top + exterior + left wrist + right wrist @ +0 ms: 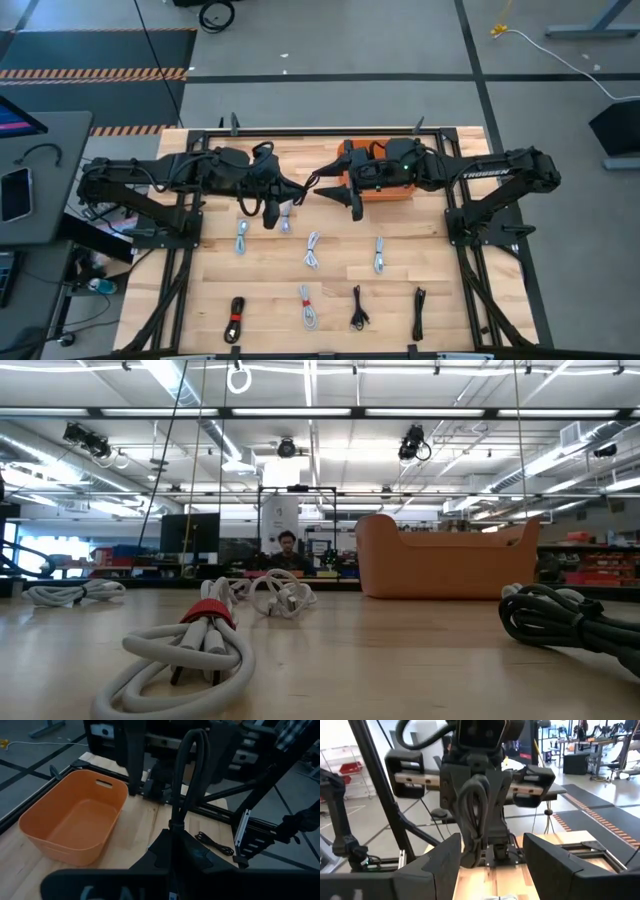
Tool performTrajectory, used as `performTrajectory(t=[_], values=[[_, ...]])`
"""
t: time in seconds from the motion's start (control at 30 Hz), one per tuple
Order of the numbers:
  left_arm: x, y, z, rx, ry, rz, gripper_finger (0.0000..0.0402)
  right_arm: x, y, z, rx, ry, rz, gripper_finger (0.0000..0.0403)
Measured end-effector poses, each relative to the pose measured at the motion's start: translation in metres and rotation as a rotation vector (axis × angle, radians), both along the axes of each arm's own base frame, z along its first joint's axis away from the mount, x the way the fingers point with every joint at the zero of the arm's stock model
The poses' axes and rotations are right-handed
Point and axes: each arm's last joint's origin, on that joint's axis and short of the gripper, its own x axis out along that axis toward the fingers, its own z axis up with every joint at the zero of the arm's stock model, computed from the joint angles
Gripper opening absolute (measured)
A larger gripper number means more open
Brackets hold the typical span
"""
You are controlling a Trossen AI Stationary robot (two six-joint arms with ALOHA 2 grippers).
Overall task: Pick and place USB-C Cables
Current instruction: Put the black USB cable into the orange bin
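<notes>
My left gripper [303, 188] is above the table's middle, level and pointing toward the table's right. It is shut on a black USB-C cable bundle [475, 805]. My right gripper [492, 865] faces it from the right, close by and open, its fingers wide on either side of the bundle without touching it. An orange bin [378, 178] sits under the right arm. More bundles lie flat on the table: white ones [312, 250] [379, 255] [241, 238], black ones [357, 308] [419, 312], and a black one with a red band [235, 318]. My left gripper pinches the black cable bundle between its two fingers at one end [174, 827]. The fingers come level from the table's left and lie along the bundle. Its looped free end [194, 750] sticks out past the fingertips, and the bundle is lifted clear of the table.
The orange bin [75, 820] stands open toward the far edge, right of centre. The low view shows a white bundle with a red band [195, 650] up close and a black one [570, 615] at the right. Bare wood lies between the cable rows.
</notes>
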Motion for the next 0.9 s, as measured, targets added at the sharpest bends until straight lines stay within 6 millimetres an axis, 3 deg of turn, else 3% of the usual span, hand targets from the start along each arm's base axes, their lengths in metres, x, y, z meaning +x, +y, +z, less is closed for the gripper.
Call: performTrajectory(t=[0.27,0.5,0.63,0.77,0.9], values=[[0.0,0.0,0.0,0.0,-0.001,0.0,0.0015,0.02,0.0,-0.009,0.008,-0.068,0.03,0.022],[0.0,0.0,0.0,0.001,0.006,0.0,0.0015,0.023,-0.001,-0.004,0.006,-0.16,0.044,0.0208],[0.0,0.0,-0.001,0.002,0.01,0.0,0.0015,0.023,-0.002,-0.004,0.005,-0.155,0.049,0.0154],[-0.001,0.0,-0.002,0.002,0.018,-0.003,0.0015,0.023,-0.002,-0.006,0.004,-0.134,0.074,0.004],[0.0,0.0,-0.001,0.005,0.013,-0.005,0.0023,0.023,-0.002,-0.006,0.016,-0.132,0.091,0.0021]])
